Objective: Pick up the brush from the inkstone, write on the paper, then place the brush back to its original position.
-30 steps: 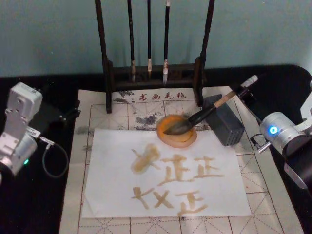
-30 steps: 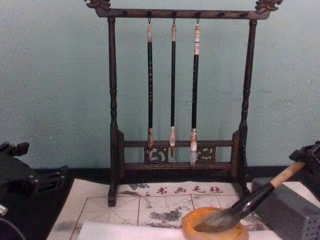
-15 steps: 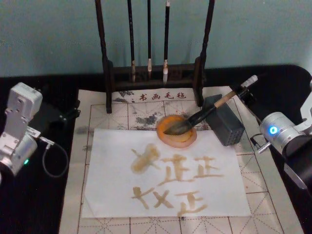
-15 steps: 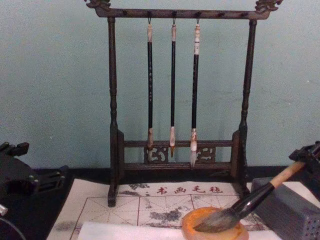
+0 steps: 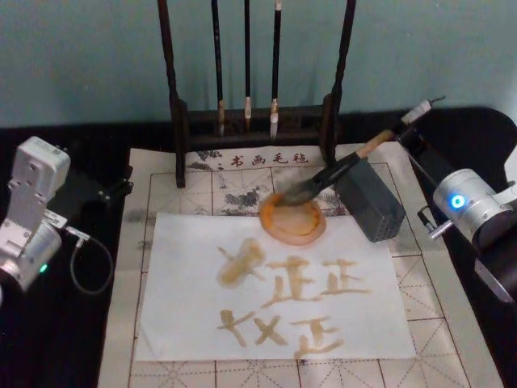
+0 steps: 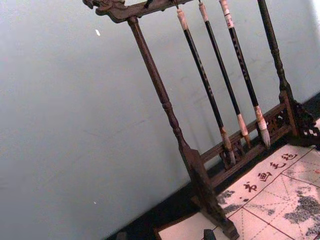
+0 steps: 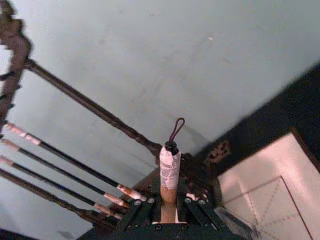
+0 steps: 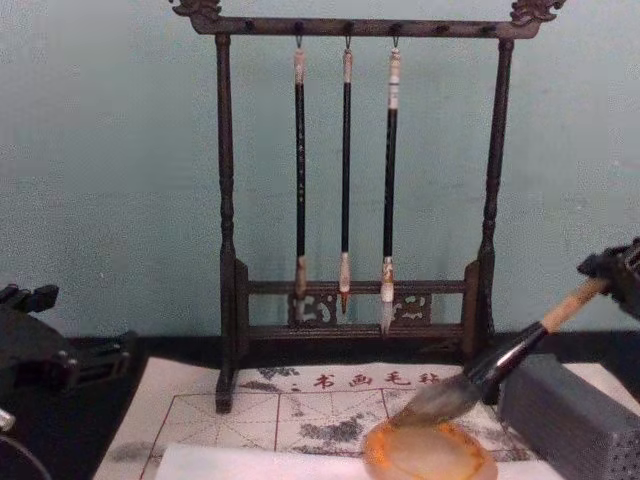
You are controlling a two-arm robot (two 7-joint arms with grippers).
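Flanking brush: grey block, rack

place: calligraphy practice desk, lab-style | cues: wooden brush rack; three hanging brushes; red-grid felt mat; black table; plain teal wall

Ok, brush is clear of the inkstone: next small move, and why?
Probably draw the right end effector toward the robot, carrying the brush over the paper: it is shut on the handle, the bristles hang above the inkstone rim, bare paper lies nearer. Left end effector sits parked.
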